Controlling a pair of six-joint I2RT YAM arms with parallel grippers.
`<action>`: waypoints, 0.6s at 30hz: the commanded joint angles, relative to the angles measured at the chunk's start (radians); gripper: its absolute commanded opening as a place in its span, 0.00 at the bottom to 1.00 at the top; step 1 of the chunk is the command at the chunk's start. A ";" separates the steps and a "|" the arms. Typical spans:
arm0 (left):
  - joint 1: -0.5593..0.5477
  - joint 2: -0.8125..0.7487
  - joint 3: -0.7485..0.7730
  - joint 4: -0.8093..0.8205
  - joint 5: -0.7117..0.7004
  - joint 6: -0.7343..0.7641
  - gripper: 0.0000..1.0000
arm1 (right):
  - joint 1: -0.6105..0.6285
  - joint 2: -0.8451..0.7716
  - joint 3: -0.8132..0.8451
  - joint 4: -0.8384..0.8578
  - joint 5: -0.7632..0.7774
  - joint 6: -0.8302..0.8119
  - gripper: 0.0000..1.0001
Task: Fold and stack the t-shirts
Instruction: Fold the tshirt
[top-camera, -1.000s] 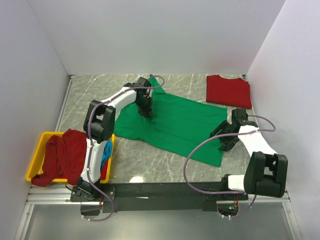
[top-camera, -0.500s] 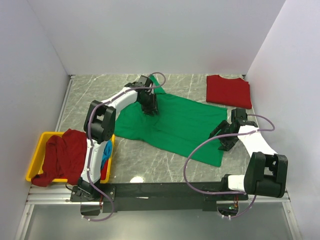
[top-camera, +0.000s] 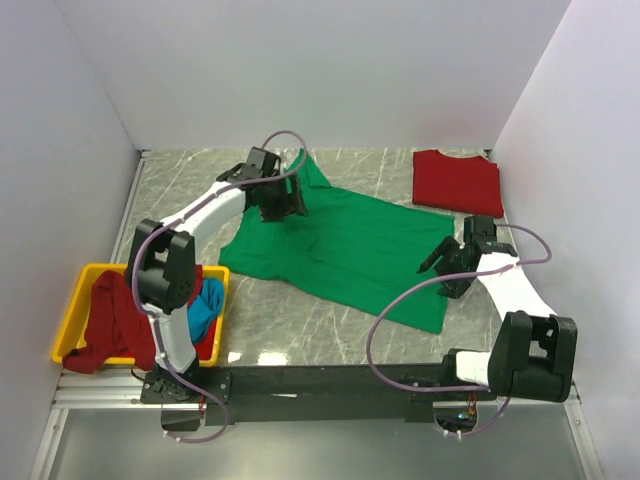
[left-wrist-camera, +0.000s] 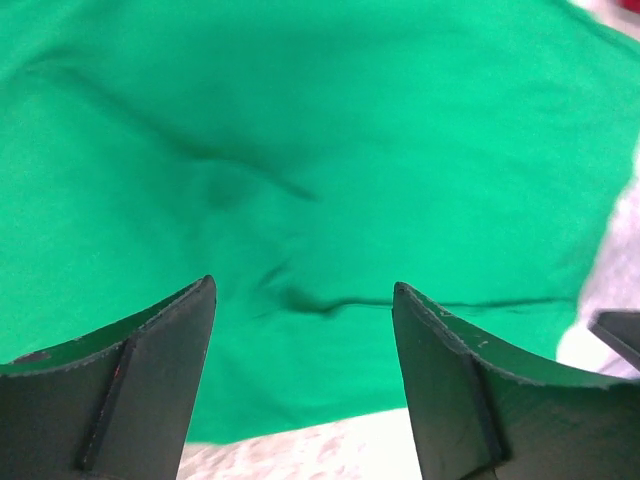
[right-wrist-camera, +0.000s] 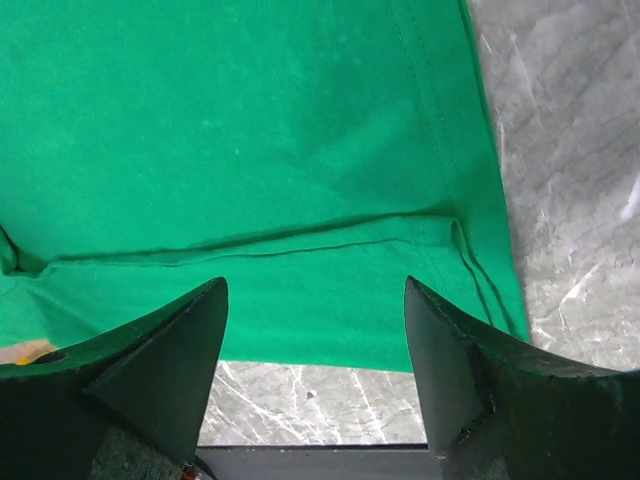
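A bright green t-shirt (top-camera: 345, 250) lies spread out in the middle of the marble table. My left gripper (top-camera: 290, 198) hovers over its far left part, jaws wide apart with nothing between them. In the left wrist view green cloth (left-wrist-camera: 300, 150) fills the frame above the open left gripper (left-wrist-camera: 305, 300). My right gripper (top-camera: 440, 268) stands open over the shirt's right hem. In the right wrist view the shirt's near edge lies between the open fingers of the right gripper (right-wrist-camera: 315, 300). A folded red t-shirt (top-camera: 457, 180) lies at the back right.
A yellow bin (top-camera: 75, 300) sits at the near left. It holds a dark red shirt (top-camera: 120, 310) draped over its rim and a blue one (top-camera: 207, 305). White walls enclose the table on three sides. A black rail (top-camera: 330, 380) runs along the near edge.
My left gripper has opened, let go of the green cloth and moved up. The shirt's left part lies flatter now. The right arm has barely moved.
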 joint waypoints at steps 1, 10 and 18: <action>0.041 -0.035 -0.080 0.041 -0.070 -0.022 0.78 | 0.008 0.031 0.060 0.059 0.009 -0.031 0.77; 0.096 -0.031 -0.217 0.021 -0.182 -0.038 0.78 | 0.007 0.149 0.061 0.139 0.000 -0.039 0.77; 0.111 -0.045 -0.324 0.042 -0.228 -0.039 0.79 | 0.007 0.215 -0.003 0.167 0.009 -0.031 0.77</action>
